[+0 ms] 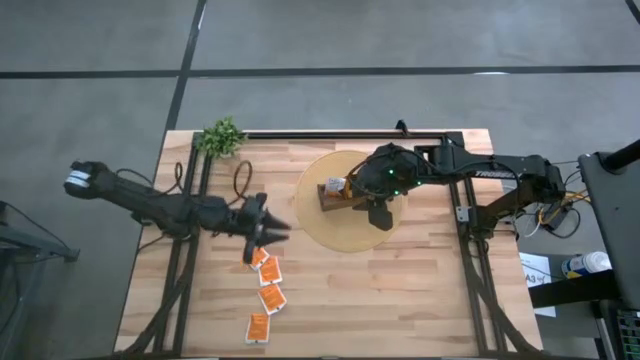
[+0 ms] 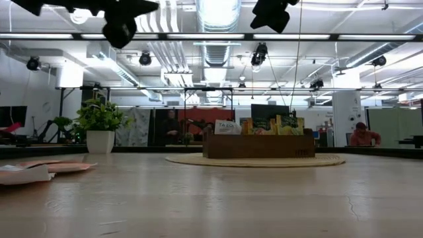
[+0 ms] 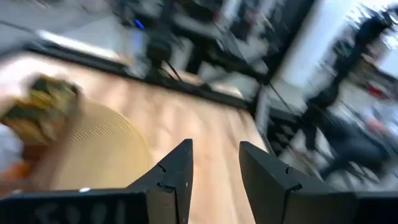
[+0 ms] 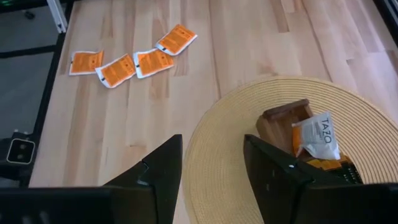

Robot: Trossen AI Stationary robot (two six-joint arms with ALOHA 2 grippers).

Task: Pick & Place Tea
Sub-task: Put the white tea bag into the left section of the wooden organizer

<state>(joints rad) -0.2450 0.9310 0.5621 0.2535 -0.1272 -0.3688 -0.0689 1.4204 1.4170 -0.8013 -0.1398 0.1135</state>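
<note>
So the tea is split in two spots. Four orange-and-white sachets point(image 1: 266, 288) are laid out in a loose line on the bare wooden table point(image 1: 400, 300), roughly at 7 o'clock from the round woven mat point(image 1: 350, 235); the same four can be seen flat on the wood in the right wrist view point(image 4: 134, 59), well apart from the mat. More sachets are stood up in the brown wooden box point(image 2: 258, 145), which is parked on the mat near the middle of the table. A white sachet point(image 4: 318, 135) is seen sticking out of one end of the box, with orange ones next to it.

The right gripper point(image 1: 378, 212) is held above the mat, at about 4 o'clock from the box, and its fingers are spread with nothing between them, so it's released. The left gripper point(image 1: 272, 230) is held up over the table at about 12 o'clock of the sachet line; its fingers point(image 3: 177, 180) are also parted, with only bare wood showing through the gap, nothing grasped.

A small potted plant point(image 1: 221, 137) is sat at the far left corner of the table.
</note>
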